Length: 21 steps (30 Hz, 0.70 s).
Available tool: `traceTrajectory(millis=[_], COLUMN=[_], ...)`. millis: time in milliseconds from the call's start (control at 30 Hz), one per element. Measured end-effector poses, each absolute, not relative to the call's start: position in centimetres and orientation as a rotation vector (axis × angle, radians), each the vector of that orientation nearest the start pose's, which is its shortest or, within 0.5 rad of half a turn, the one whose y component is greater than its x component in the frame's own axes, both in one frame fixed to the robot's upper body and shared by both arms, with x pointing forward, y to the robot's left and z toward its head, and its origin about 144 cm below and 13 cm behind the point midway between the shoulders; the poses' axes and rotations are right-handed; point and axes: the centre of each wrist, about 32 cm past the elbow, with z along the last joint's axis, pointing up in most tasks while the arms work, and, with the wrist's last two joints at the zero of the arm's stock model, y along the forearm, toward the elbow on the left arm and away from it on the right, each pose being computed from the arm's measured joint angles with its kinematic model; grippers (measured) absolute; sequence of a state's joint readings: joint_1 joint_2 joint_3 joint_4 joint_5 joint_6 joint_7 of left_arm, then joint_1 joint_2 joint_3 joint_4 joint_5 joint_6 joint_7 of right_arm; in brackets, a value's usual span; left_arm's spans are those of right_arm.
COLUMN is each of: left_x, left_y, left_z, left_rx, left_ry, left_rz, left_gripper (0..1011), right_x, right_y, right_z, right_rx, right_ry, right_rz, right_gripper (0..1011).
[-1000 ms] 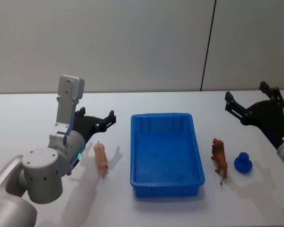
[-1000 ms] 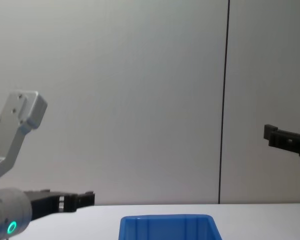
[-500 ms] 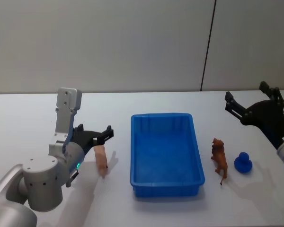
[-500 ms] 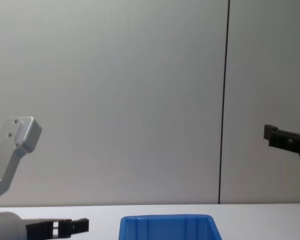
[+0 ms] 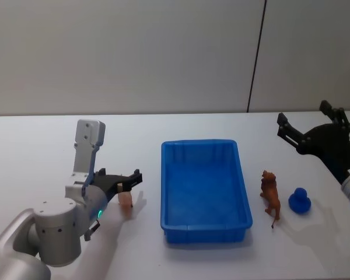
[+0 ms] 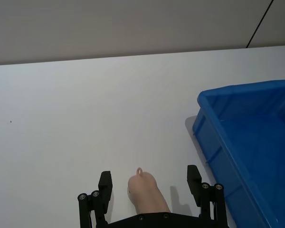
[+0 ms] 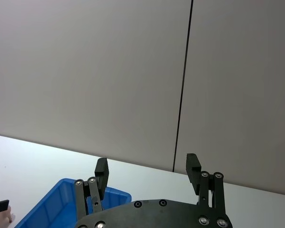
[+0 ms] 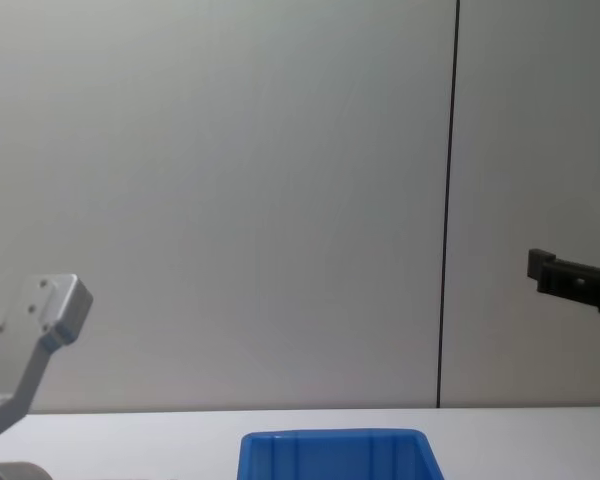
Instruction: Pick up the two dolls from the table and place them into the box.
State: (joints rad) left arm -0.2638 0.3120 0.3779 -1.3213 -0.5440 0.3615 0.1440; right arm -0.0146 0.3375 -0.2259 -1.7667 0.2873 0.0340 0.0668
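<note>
A: State of left gripper?
B: Still coming down toward the table, jaws spread, nothing gripped; pink doll lies between its fingers, a gap showing on each side.
A: So which step?
B: First pick, I'd say. Pre-grasp, not closed yet.
A: Where's the box?
B: Just beside that gripper, on its right. Nothing in it yet.
A: And right gripper?
B: Parked high, off the box's far right corner, wide open, holding nothing. Nearer the robot than it stands the brown doll, just off the box; blue toy beside that, farther out.
A: Next move?
B: Probably squeeze on the pink doll's body, lift above the box, swing right over it, let go. The doll is narrow against that spread, so it could roll or skew if one pad lands first. The brown doll likely goes to the right arm after.
</note>
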Motion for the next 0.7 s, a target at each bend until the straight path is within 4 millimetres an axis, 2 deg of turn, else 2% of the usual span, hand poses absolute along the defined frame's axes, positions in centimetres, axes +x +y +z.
traceTrajectory(millis=[433,633,700], left_x=[52.2,52.4,52.4], left_y=[22.6,22.4,22.3], left_z=[112.3,112.0,111.8], left_rx=[0.376,0.398,0.408], left_ry=[0.460,0.473,0.478], left_rz=[1.388,1.387,1.387], left_gripper=[1001,902,834], right_x=[44.3,44.3,44.3], right_y=[-23.7,-23.7,-23.7], right_z=[118.9,118.9,118.9], right_rx=[0.026,0.026,0.026], right_ry=[-0.075,-0.075,-0.075], right_rz=[-1.229,-1.230,-1.229], right_gripper=[1001,1001,1001])
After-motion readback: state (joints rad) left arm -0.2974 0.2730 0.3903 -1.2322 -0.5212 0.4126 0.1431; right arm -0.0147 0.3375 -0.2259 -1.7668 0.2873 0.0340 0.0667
